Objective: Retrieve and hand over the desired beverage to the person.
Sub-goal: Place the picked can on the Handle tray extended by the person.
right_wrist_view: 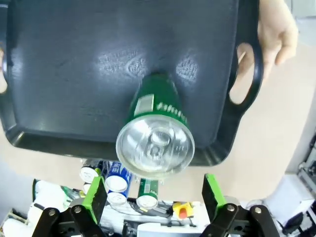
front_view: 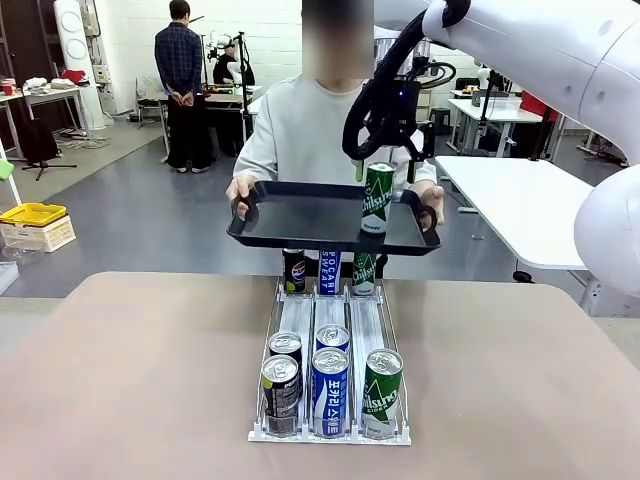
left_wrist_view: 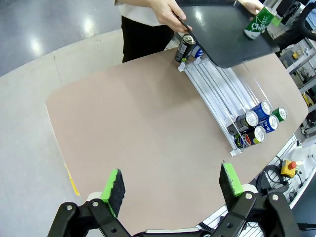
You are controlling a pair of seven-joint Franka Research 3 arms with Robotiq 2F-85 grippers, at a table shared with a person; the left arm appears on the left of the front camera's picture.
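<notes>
Green can (front_view: 378,198): upright on the right part of a black tray (front_view: 300,215), label facing the robot.
Tray: held level over the table's far end by the person (front_view: 300,130), one of the person's hands (front_view: 240,190) at each end handle.
Robot's right hand (right_wrist_view: 154,196): above the can, fingers spread wide, green pads clear of it on both sides, grasping nothing.
Robot's left hand (left_wrist_view: 172,182): spread wide and empty, hovering over bare table (left_wrist_view: 138,123), well apart from the tray.
Can rack (front_view: 366,322): mid-table, three lanes, with black, blue and green cans at both ends.
</notes>
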